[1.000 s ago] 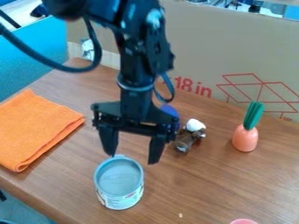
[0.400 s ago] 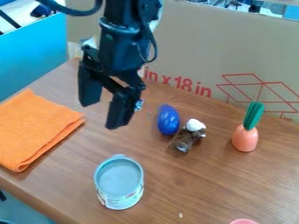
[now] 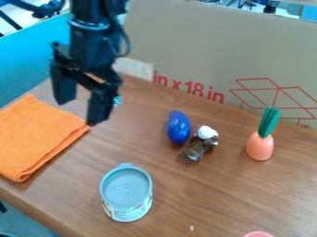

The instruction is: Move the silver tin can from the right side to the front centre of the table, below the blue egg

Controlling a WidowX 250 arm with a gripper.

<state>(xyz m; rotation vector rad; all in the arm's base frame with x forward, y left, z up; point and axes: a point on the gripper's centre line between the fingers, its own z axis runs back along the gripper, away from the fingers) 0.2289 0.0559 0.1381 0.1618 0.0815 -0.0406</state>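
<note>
The black gripper (image 3: 80, 111) hangs at the upper left, over the table near the top corner of the folded orange cloth (image 3: 38, 135). Its two fingers stand apart with nothing between them. Front and left of centre, a can (image 3: 126, 192) with a grey top stands upright. A blue egg-shaped object (image 3: 179, 127) lies near the middle, beside a small brown toy (image 3: 197, 147) with a white top. Further right, an orange carrot toy (image 3: 260, 146) with green leaves stands upright. A small bright blue thing (image 3: 117, 100) shows just right of the gripper.
A large cardboard panel (image 3: 210, 51) runs along the back of the wooden table (image 3: 217, 199). A blue panel (image 3: 31, 60) is at the left. Part of a pink object (image 3: 257, 234) shows at the bottom edge.
From above the can the gripper has moved up and left towards the cloth, and has turned. The blue egg-shaped object came out from behind it. The objects on the table have stayed put.
</note>
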